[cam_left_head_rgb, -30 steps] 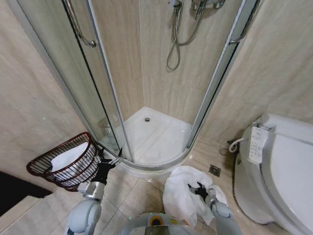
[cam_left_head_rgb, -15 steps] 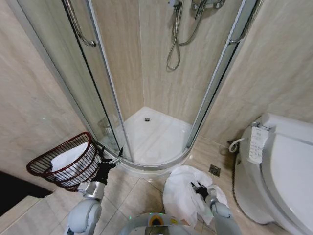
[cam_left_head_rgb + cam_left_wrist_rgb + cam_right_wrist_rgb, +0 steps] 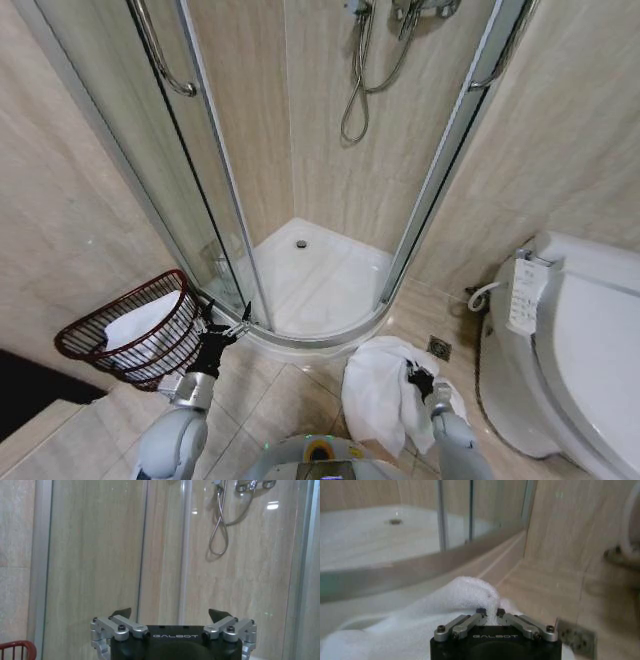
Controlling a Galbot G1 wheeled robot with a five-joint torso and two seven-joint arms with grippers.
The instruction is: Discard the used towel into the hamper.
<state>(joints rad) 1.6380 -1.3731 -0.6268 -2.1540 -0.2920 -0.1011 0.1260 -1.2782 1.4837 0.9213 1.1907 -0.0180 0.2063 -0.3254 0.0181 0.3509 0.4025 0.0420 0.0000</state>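
The right hand (image 3: 418,380) is clenched on a fold of the white towel (image 3: 380,395); in the right wrist view its fingertips (image 3: 481,612) pinch a raised ridge of cloth. The towel is bunched on the tiled floor (image 3: 290,395), between the shower tray (image 3: 315,285) and the toilet (image 3: 575,350), near a floor drain (image 3: 438,348). The left hand (image 3: 222,325) hangs with jaws spread wide and holds nothing, just beside the hamper (image 3: 130,330). The hamper stands by the glass shower door (image 3: 190,170) and contains white cloth.
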